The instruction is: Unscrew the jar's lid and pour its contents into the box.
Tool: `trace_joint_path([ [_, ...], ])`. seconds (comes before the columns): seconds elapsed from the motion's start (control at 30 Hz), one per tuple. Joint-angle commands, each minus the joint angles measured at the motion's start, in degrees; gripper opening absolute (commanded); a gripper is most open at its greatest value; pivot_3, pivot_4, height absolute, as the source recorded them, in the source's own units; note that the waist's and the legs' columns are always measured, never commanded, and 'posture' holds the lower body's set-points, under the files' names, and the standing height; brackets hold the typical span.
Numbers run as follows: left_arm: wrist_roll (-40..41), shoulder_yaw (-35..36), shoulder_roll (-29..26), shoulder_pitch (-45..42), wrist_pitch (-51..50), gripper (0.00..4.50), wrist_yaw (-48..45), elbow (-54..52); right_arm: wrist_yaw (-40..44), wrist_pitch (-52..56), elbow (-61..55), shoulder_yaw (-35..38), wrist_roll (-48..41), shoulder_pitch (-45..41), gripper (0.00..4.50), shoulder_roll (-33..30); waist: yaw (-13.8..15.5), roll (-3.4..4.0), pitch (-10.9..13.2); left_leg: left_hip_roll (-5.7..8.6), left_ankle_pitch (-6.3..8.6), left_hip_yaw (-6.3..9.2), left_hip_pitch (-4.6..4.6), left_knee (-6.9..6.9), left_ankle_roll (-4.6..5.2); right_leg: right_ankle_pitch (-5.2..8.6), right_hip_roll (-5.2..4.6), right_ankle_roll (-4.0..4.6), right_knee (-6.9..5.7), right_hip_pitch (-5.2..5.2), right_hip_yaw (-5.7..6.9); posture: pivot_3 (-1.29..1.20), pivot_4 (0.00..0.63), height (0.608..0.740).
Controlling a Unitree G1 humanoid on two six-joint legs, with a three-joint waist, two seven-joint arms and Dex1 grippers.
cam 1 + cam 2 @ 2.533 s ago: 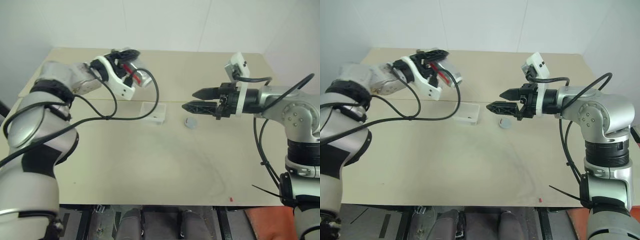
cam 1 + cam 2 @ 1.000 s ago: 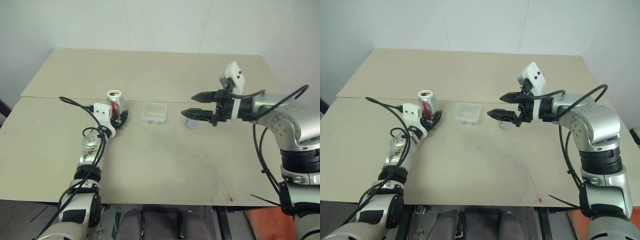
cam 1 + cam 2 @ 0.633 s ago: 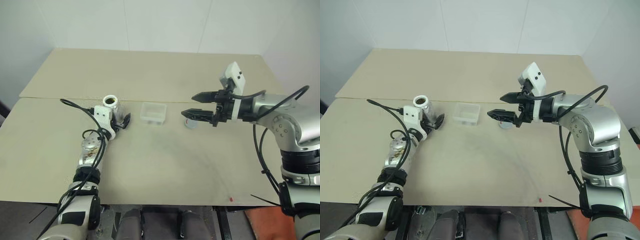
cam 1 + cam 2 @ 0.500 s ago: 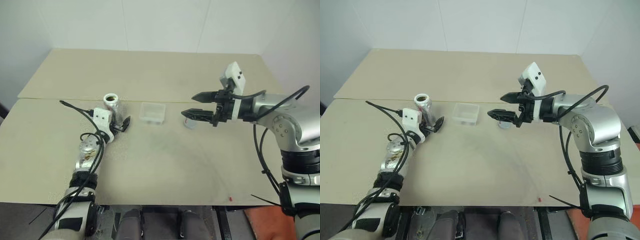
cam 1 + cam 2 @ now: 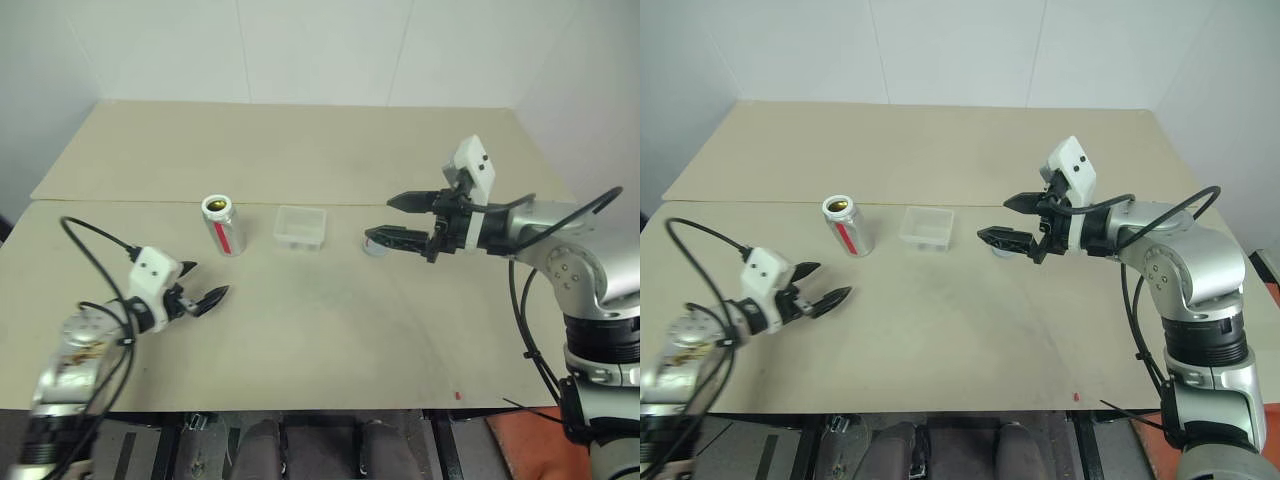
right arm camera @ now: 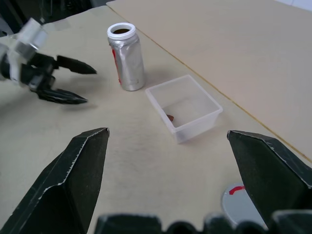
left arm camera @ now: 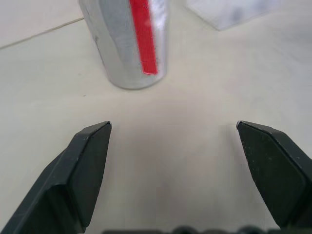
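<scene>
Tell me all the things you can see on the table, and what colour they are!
jar: one, shiny silver with a red stripe, standing upright with its top open, on the table left of the box.
box: one, see-through white, near the middle of the table, with a small brown bit inside.
lid: one, grey with a red mark, lying flat on the table right of the box.
table: one, beige.
left gripper: one, black fingers, open, empty, a little way back from the jar.
right gripper: one, black fingers, open, empty, above the lid.
</scene>
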State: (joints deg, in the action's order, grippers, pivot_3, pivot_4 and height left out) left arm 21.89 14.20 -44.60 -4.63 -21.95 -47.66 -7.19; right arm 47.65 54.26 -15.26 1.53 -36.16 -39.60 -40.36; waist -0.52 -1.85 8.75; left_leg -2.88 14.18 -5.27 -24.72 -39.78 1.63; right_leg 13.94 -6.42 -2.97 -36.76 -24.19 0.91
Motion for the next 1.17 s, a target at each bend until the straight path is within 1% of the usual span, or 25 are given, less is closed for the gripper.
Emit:
trace_joint_path([
  [0.03,7.33,6.17,-5.56,0.2,0.04,4.45,-10.39,-3.86,1.11,-1.1,-3.1,2.91,-1.55,2.01,4.5,-1.69,0.16,0.0,0.0,0.0,0.0,-0.01,0.0,0.0,0.0,0.0,-0.01,0.0,0.01,0.02,0.01,0.0,0.15,0.74],
  [0.13,12.63,9.65,-10.24,-0.92,-1.91,4.45,-17.28,-3.92,3.28,-3.46,-3.83,3.47,-1.79,4.66,4.5,-2.93,0.34,0.0,0.0,0.01,0.06,-0.03,0.01,-0.01,0.09,0.0,-0.02,0.0,0.05,0.04,0.0,0.0,0.15,0.74],
  [0.2,14.1,11.1,-13.22,-1.64,-2.39,4.45,-20.52,-3.34,4.54,-4.81,-4.11,3.77,-1.64,5.82,4.5,-3.71,0.31,0.0,0.0,0.01,0.07,-0.06,0.02,0.0,0.11,0.0,0.0,0.0,0.04,0.03,0.0,0.0,0.15,0.74],
  [0.27,15.77,12.29,-15.13,-2.74,-3.49,4.45,-22.31,-2.54,5.26,-5.39,-3.76,3.96,-1.49,6.1,4.5,-4.61,0.29,0.01,0.0,0.01,0.07,-0.14,0.04,0.01,0.12,0.01,0.0,0.0,0.03,0.02,-0.03,0.0,0.15,0.74],
  [0.37,16.84,12.97,-16.59,-3.63,-4.26,4.45,-24.24,-1.61,5.93,-6.27,-2.63,3.75,-0.81,6.12,4.5,-5.68,0.2,0.01,0.0,0.01,0.07,-0.22,0.1,0.02,0.11,0.01,0.02,0.01,0.04,0.04,-0.05,0.0,0.15,0.74],
  [0.53,17.3,12.76,-16.0,-2.39,-4.73,4.45,-24.56,-3.58,6.18,-7.77,-2.01,3.58,0.1,6.91,4.5,-6.62,-0.03,0.0,0.0,0.0,0.07,-0.39,0.1,0.05,0.11,0.02,0.04,0.02,0.04,0.02,-0.07,0.0,0.15,0.74],
  [0.7,20.24,13.66,-15.31,-0.78,-7.49,4.45,-24.19,-7.67,6.3,-8.78,-2.02,4.47,0.44,8.1,4.5,-7.41,-0.02,0.0,0.0,-0.01,0.07,-0.43,0.09,0.04,0.11,0.02,0.03,0.01,0.04,0.02,-0.09,0.0,0.15,0.74],
  [0.87,21.13,15.51,-13.95,1.55,-7.48,4.45,-23.54,-9.6,4.45,-9.07,-5.93,6.7,0.35,11.44,4.5,-8.03,0.03,0.0,0.0,-0.02,0.07,-0.42,0.09,0.05,0.11,0.02,0.04,0.02,0.04,0.02,-0.1,0.0,0.15,0.74],
  [1.17,21.98,14.24,-14.0,-0.35,-7.08,4.45,-23.54,-8.84,2.63,-7.63,-9.6,9.8,-1.09,14.31,4.5,-9.02,0.06,0.0,0.0,-0.01,0.07,-0.42,0.13,0.04,0.11,0.02,0.03,0.02,0.07,0.03,-0.11,0.0,0.15,0.74],
])
